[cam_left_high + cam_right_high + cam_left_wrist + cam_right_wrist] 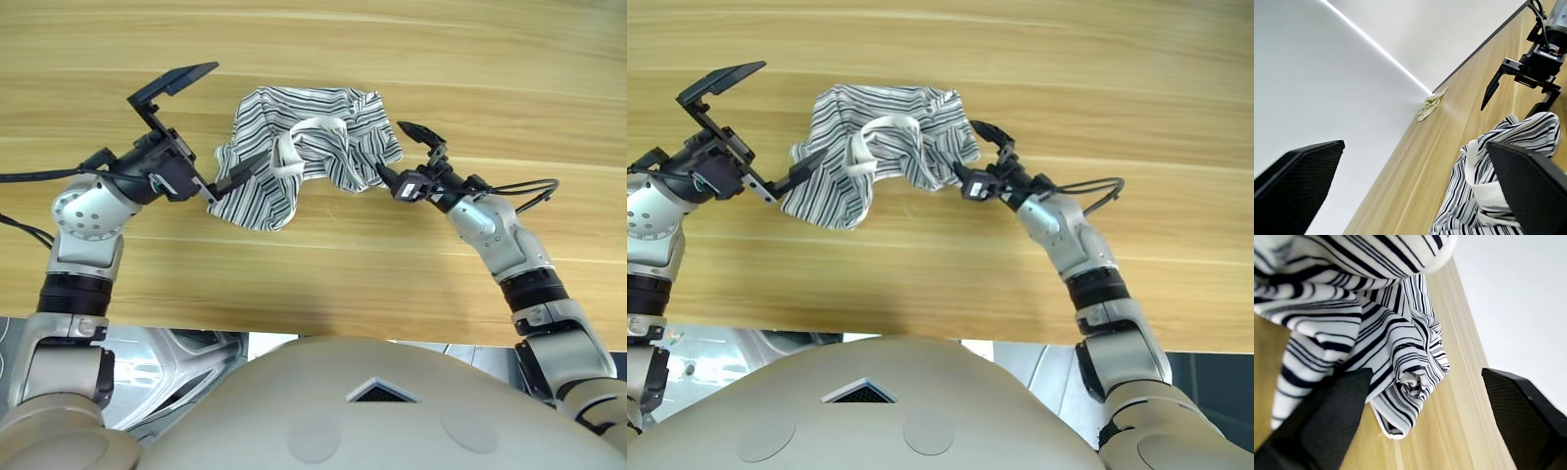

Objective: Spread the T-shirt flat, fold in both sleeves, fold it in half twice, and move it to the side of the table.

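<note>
Flanks crumpled striped T-shirt [338,108]: left gripper [791,111] gaping wide at its left edge, right gripper [390,146] parted at its right edge, clamping nothing.

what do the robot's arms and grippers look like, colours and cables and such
The left arm and right arm have silver-grey shells with black joint bands. The left gripper and right gripper are black, each with two flat tapering fingers. Thin black cables loop beside both forearms.
</note>
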`<state>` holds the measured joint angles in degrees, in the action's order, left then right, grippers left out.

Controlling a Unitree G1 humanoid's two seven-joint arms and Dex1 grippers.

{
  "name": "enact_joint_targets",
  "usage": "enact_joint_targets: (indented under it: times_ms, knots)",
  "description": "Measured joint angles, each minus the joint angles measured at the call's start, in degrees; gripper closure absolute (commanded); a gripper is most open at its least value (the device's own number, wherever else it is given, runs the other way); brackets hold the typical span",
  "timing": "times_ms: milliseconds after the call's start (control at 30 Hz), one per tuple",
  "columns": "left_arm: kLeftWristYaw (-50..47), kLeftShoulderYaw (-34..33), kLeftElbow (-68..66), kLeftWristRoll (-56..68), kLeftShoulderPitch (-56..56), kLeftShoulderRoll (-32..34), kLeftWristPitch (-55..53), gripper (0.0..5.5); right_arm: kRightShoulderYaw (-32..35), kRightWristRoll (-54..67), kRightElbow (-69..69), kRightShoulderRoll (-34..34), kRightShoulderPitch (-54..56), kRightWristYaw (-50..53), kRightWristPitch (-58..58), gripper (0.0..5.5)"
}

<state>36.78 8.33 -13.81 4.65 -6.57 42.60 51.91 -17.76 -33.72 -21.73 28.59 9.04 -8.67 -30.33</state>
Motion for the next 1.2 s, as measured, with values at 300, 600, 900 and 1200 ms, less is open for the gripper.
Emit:
enact_joint_targets:
  times_ms: [300, 600, 900, 1200]
  knots:
    - [-1.8, 2.8, 6.1, -15.8, 0.5, -4.3, -0.9, 0.10, -0.5, 0.0, 0.4, 0.0, 0.2, 0.1, 0.4, 1.36]
    - [-1.7, 9.3, 11.0, -23.6, 2.2, -5.6, -3.6, 0.10, -1.0, -0.1, 1.3, 0.1, 0.1, 0.0, 1.4, 1.36]
    - [-1.4, 9.2, 15.7, -20.7, 3.1, -3.4, -4.6, 0.10, -1.0, -0.1, 1.2, 0.0, 0.1, 0.1, 1.4, 1.36]
    - [-0.2, 1.9, 23.8, -7.7, 5.8, 4.3, -5.9, 0.10, -1.2, -0.9, 0.8, 0.1, 0.2, 1.2, 1.4, 1.36]
